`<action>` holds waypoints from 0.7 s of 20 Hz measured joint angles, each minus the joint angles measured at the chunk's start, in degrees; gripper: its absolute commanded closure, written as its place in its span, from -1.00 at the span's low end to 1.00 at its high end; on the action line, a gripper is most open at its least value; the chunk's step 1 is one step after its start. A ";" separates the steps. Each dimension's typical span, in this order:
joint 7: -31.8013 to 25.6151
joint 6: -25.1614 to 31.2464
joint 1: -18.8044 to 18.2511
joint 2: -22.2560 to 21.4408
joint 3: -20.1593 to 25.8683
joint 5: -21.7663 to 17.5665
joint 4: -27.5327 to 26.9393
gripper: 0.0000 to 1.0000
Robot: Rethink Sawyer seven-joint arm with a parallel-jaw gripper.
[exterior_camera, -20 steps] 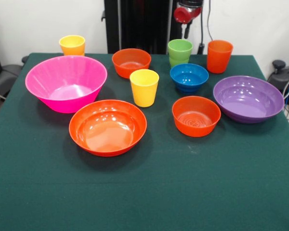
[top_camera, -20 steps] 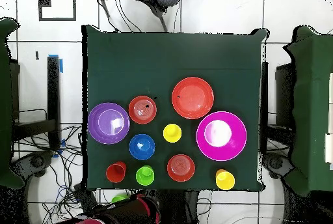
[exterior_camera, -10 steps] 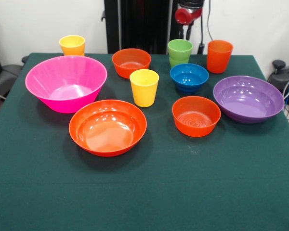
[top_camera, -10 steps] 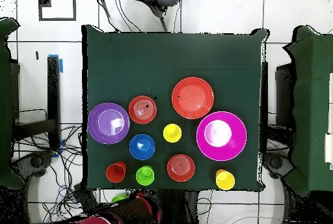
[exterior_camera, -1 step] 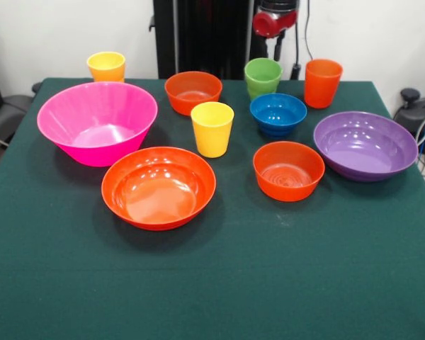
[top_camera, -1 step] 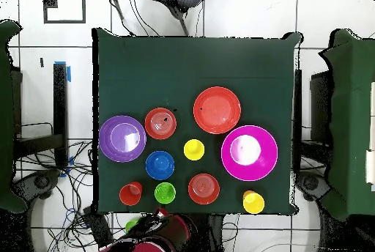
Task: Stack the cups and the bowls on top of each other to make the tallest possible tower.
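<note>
While nothing is stacked yet, the gripper (exterior_camera, -1 step: 275,28), grip state impossible to tell, is hovering behind the green cup (exterior_camera, -1 step: 263,76), probably needing to descend onto it first.

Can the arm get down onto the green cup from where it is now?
Probably yes. The arm hangs just above and behind the green cup, whose open top is clear; the blue bowl and tall orange cup stand apart from it.

arm (exterior_camera, -1 step: 275,20) cut off at top edge, jaws unseen
</note>
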 measured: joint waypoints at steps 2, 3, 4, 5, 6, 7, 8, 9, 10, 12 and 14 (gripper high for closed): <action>0.00 1.12 -0.81 -0.94 0.50 -0.04 0.01 -1.00; 0.00 1.34 -0.90 -1.10 0.59 -0.04 0.00 -1.00; 0.00 2.38 -1.07 -1.81 0.98 -0.05 0.02 -1.00; 0.00 2.62 -1.07 -2.00 1.08 -0.04 0.01 -1.00; 0.00 2.89 -1.07 -2.21 1.22 -0.04 0.02 -1.00; 0.00 3.17 -1.07 -2.43 1.47 -0.05 0.02 -1.00; 0.00 3.24 -1.07 -2.53 1.69 -0.05 0.02 -1.00; 0.00 3.24 -1.07 -2.55 1.81 -0.05 0.02 -1.00; 0.00 3.24 -1.07 -2.58 1.93 -0.05 0.02 -1.00; 0.00 3.24 -1.07 -2.58 2.21 -0.05 0.02 -1.00; 0.00 3.26 -1.07 -2.58 2.31 -0.05 0.02 -1.00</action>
